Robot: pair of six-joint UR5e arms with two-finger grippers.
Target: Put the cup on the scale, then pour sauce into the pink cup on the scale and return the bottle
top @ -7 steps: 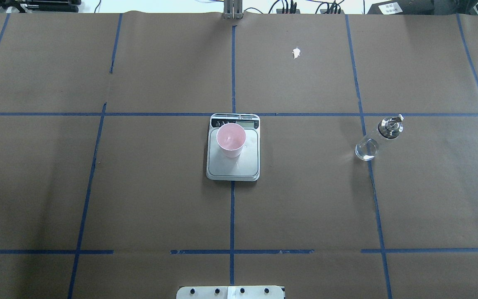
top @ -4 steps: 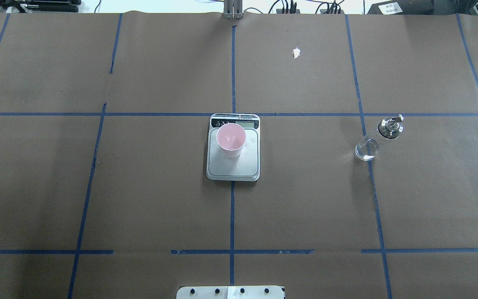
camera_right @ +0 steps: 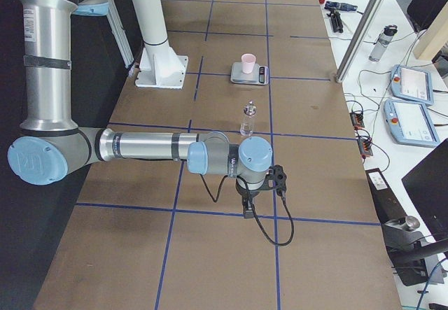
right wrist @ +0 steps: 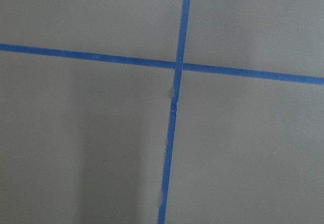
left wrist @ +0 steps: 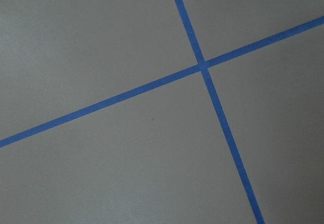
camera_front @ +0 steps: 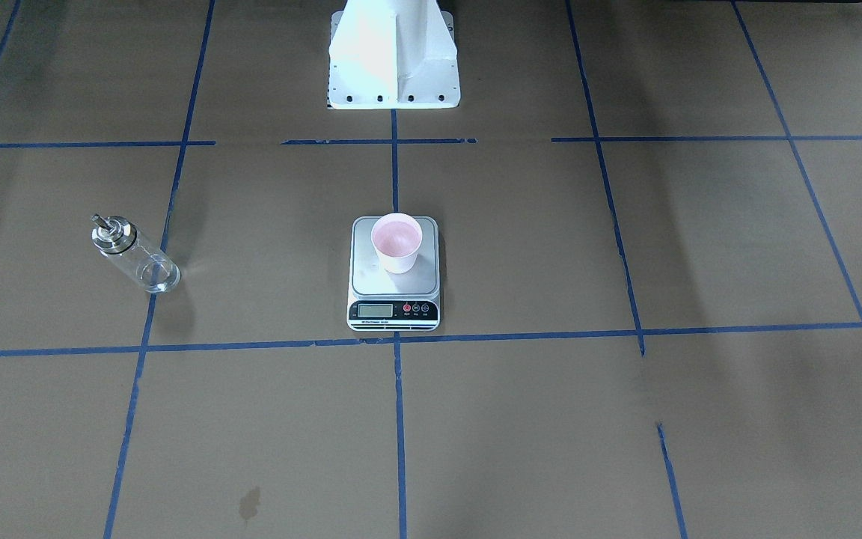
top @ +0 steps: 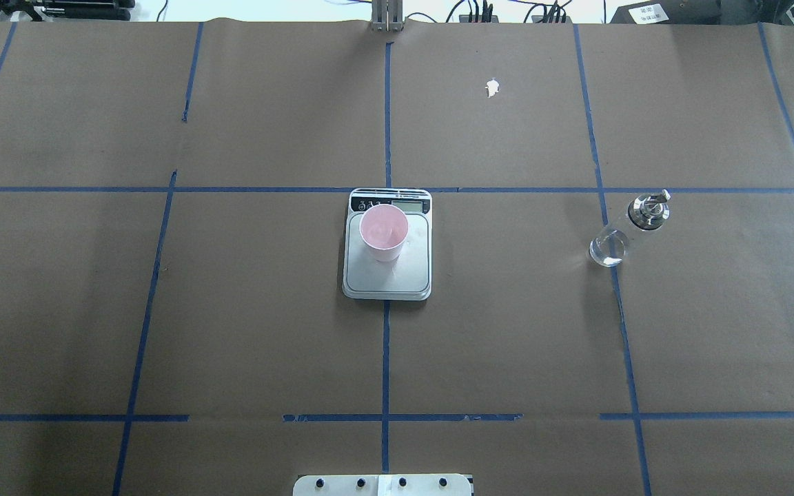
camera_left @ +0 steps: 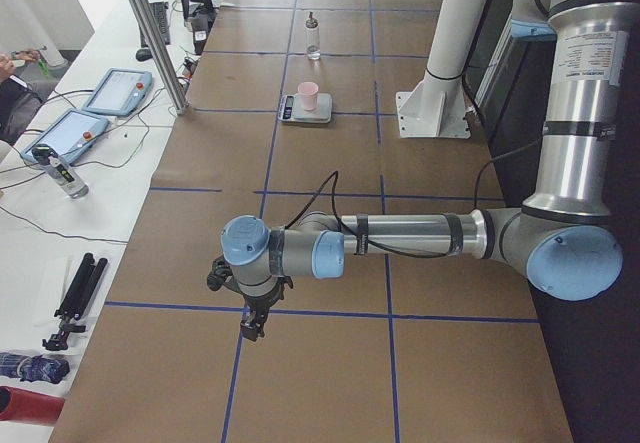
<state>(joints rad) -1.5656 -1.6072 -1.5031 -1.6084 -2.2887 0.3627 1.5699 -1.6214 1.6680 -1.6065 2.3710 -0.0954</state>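
The pink cup stands upright on the scale at the table's middle, toward the display end; it also shows in the front view on the scale's steel platform. The clear glass bottle with a silver cap stands upright on the paper, well to the scale's right, and shows in the front view. Any sauce is too clear to make out. My left gripper and right gripper hang low over the table's far ends, away from everything; I cannot tell if they are open or shut.
The robot's white base stands behind the scale. Blue tape lines cross the brown paper. A small white mark lies on the far side. Tablets and cables lie on the side bench beyond the table's edge.
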